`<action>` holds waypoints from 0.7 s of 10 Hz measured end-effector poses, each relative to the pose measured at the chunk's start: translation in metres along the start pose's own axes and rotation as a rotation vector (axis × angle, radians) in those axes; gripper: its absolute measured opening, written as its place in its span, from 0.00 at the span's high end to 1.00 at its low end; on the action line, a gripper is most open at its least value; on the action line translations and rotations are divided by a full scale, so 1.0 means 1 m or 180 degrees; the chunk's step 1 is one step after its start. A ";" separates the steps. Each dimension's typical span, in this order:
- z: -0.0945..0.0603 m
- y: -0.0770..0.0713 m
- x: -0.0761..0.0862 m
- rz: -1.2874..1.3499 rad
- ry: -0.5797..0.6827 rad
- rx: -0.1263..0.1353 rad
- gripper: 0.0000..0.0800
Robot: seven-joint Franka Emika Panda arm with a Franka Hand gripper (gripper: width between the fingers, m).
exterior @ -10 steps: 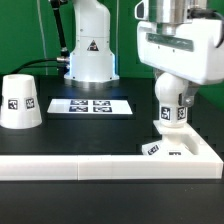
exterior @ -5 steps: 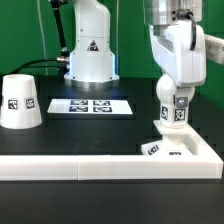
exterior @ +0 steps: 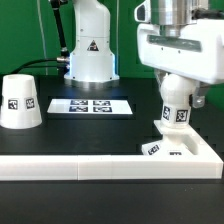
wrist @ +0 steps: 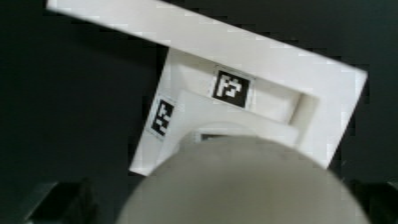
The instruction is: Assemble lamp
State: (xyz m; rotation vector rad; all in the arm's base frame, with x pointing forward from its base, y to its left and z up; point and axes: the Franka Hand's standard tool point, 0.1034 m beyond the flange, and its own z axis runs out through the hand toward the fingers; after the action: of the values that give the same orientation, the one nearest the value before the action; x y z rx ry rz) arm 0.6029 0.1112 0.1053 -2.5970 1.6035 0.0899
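Note:
The lamp's ball bulb (exterior: 176, 114), white with a square tag, stands upright on the flat square base (exterior: 170, 150) at the exterior view's right. My gripper (exterior: 180, 100) hangs straight over it, open, with its pale grey fingers down either side of the bulb's top. In the wrist view the bulb (wrist: 231, 185) fills the near field, the gripper (wrist: 217, 205) straddles it, and the tagged base (wrist: 199, 95) lies beyond. The cone shade (exterior: 20, 101) rests alone at the exterior view's left.
A long white L-shaped wall (exterior: 100, 166) runs along the front and turns back to the right of the base, which sits in its corner (wrist: 214, 42). The marker board (exterior: 92, 105) lies mid-table. The arm's white pedestal (exterior: 90, 55) stands at the back.
The hand turned side-on half a second ago and now shows its broad face again. Bulb, base and shade have stayed in place.

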 end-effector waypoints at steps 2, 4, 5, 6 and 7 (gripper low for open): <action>-0.001 0.001 0.002 -0.0694 0.0048 -0.0050 0.13; 0.000 0.004 0.008 -0.1047 0.0048 -0.0059 0.13; 0.000 0.004 0.008 -0.1251 0.0046 -0.0062 0.13; 0.000 0.004 0.008 -0.1526 0.0043 -0.0065 0.13; 0.000 0.003 0.007 -0.1807 0.0064 -0.0061 0.13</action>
State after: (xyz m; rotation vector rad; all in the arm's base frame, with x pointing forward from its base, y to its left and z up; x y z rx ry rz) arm 0.6034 0.1034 0.1049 -2.9561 0.8159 0.0383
